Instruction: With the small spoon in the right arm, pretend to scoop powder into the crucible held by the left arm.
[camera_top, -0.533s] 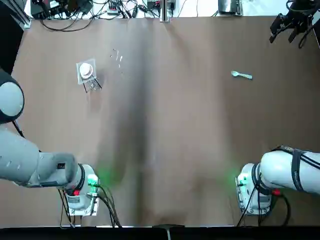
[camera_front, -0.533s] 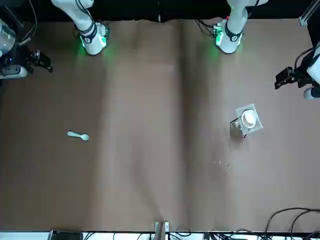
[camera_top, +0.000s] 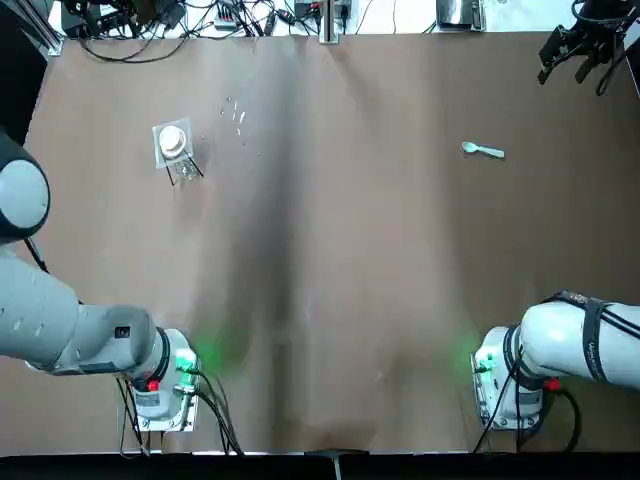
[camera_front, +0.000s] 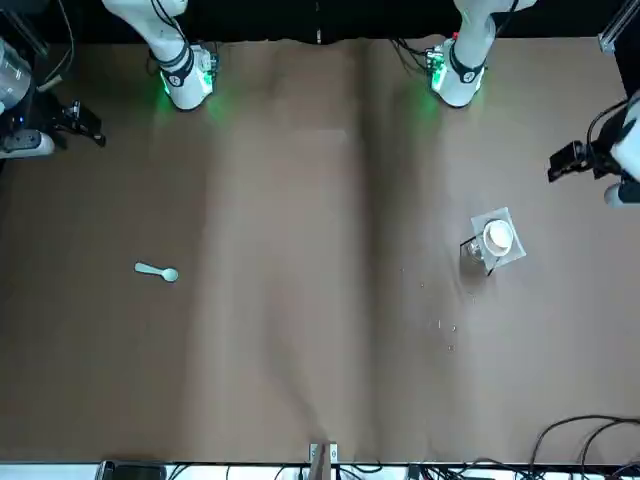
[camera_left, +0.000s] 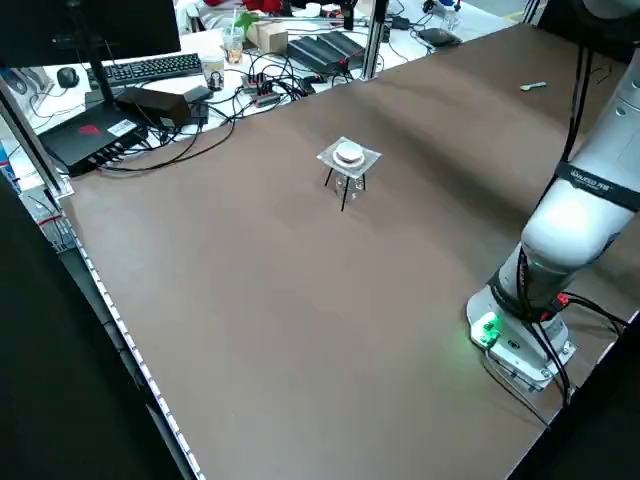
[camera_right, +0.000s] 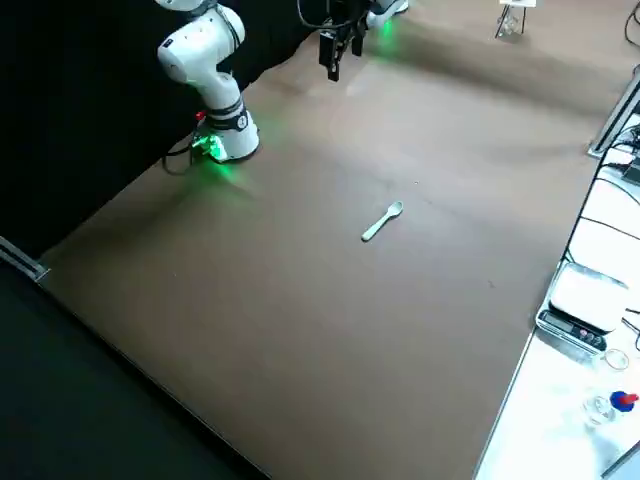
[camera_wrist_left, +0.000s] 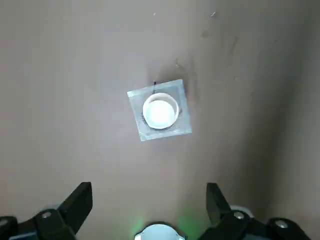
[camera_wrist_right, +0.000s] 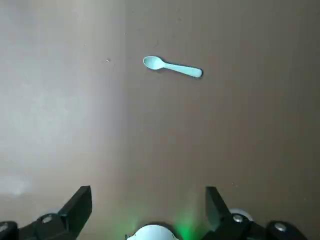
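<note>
crucible (camera_wrist_left: 160, 111): small white cup, upright, seated in the middle of a square clear plate (camera_wrist_left: 175, 131) that stands on thin wire legs (camera_left: 344, 188), on the far left part of the brown table (camera_top: 330, 260); its inside shows plain white.
small spoon (camera_wrist_right: 172, 66): pale blue-green, lying flat on the far right part of the table, well apart from the crucible; whether its bowl holds anything is too small to tell.
left gripper (camera_wrist_left: 148, 192): raised over the table's left edge, apart from the crucible, fingers spread wide, holding nothing.
right gripper (camera_wrist_right: 148, 192): raised by the far right corner, apart from the small spoon, fingers spread wide, holding nothing.
</note>
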